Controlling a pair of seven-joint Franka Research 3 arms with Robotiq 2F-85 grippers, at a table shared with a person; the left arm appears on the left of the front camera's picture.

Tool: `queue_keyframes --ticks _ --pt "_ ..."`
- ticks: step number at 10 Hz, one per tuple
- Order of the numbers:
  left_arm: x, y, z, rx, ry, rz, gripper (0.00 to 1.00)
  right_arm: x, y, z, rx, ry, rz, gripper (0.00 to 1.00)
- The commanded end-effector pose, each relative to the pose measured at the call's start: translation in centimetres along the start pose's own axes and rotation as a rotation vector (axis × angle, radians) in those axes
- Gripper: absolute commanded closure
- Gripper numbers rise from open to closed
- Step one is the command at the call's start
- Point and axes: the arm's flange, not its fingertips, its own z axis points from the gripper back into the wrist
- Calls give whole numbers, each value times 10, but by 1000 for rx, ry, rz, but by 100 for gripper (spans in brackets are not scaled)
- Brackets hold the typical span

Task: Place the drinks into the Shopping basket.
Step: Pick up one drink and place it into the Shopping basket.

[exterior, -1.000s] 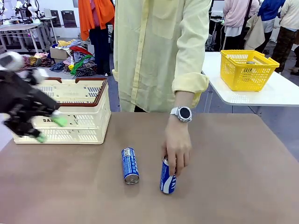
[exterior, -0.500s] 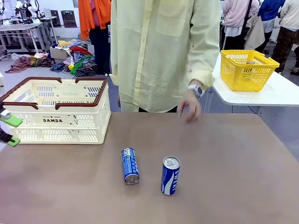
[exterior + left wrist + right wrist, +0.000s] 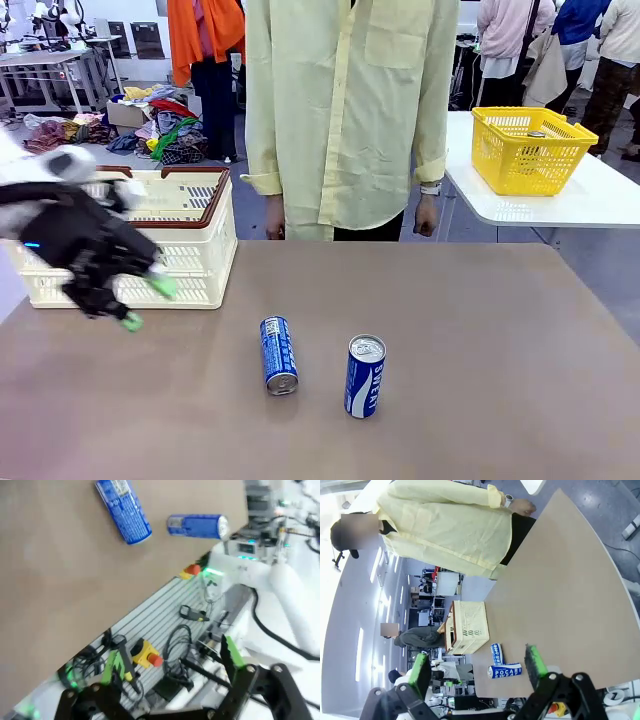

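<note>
**Item 1. Upright can** (image 3: 365, 375). Blue with white lettering and a silver top. It stands on the worktop (image 3: 500, 350), well to the right of the left end effector (image 3: 146, 304) and nearer the robot's edge. Probably light, with a thin wall that dents under a hard squeeze. The paint is smooth, so it may slip, and it is easy to tip. The best hold is likely across the body at mid-height.

**Item 2. Lying can** (image 3: 278, 354). Blue, on its side, silver end toward the robot. It lies between the left end effector and the upright can, apart from both. Likely to roll if nudged. Take it from above, with the pads across the round body at mid-length.

**Item 3. Left end effector.** Jaws spread wide, nothing between the green pads. It hangs above the worktop, clear of both cans.

**Item 4. Right end effector** (image 3: 477, 667). Wide open and empty. It is held high, with both cans and the basket far below it.

**Item 5. Shopping basket** (image 3: 205, 262). Cream slotted plastic with a reddish-brown rim, and rigid. It sits just behind the left end effector. No can is seen in it, though part of its inside is hidden. Both drinks are on the worktop, so the task looks unstarted.

**Item 6. Person** (image 3: 345, 110). Stands beyond the worktop's far edge, arms hanging, hands off the cans.

**Item 7. Yellow basket** (image 3: 530, 150). On a white table (image 3: 590, 200), far right of both end effectors. Not part of the task.
</note>
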Motion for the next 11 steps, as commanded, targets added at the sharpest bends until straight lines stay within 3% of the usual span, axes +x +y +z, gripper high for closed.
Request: queue_keyframes --ticks 1,4,5,7,11 --pt "51 -41 -49 191 79 62 0 0 1 2 19 -12 25 0" --pt "96 -71 -122 385 47 167 0 0 1 2 19 -12 25 0" --pt "111 -70 -142 445 82 194 0 0 1 2 19 -12 25 0" --pt "128 -61 -169 528 51 262 0 0 1 2 19 -12 25 0" --pt "143 -26 -202 505 41 318 0 0 1 2 19 -12 25 0"
